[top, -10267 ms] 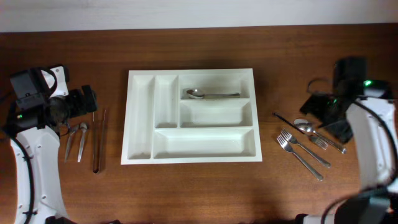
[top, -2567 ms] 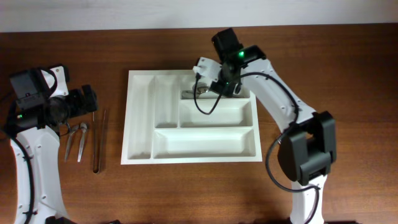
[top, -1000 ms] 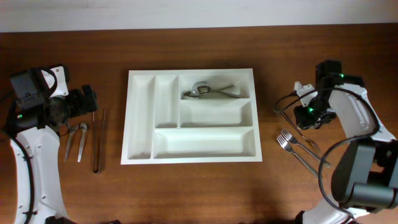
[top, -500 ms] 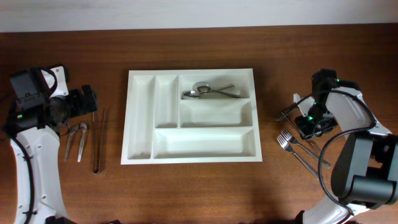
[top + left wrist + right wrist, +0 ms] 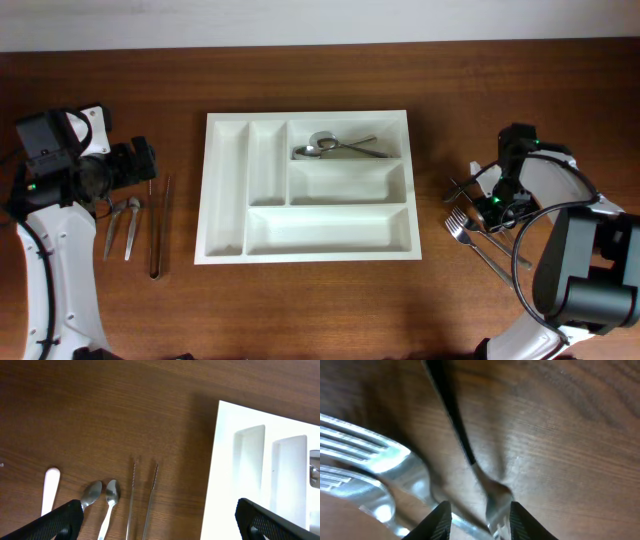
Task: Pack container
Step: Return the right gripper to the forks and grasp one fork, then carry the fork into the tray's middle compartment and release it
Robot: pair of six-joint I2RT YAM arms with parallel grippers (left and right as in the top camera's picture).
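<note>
The container (image 5: pixel 228 190), a large white tray, lies mid-table with two spoons (image 5: pixel 335 147) in its top right compartment. My right gripper (image 5: pixel 495 203) is low over loose cutlery right of the container. In the right wrist view it (image 5: pixel 479 522) is open by a narrow gap, straddling the metal end of a thin dark-handled utensil (image 5: pixel 451 420); two forks (image 5: pixel 367 460) lie just to the left. My left gripper (image 5: pixel 140 160) hovers left of the container, wide open and empty (image 5: pixel 160 525).
Long tongs (image 5: pixel 160 230) and two small spoons (image 5: pixel 122 225) lie below the left gripper. In the left wrist view a white handle (image 5: pixel 50 485) lies beside them. Forks (image 5: pixel 470 235) spread out toward the table's front right.
A second spoon now lies in the container's top right compartment. My right arm has gone back to the cutlery on the right, come down on it and narrowed its jaws. The left arm is still.
</note>
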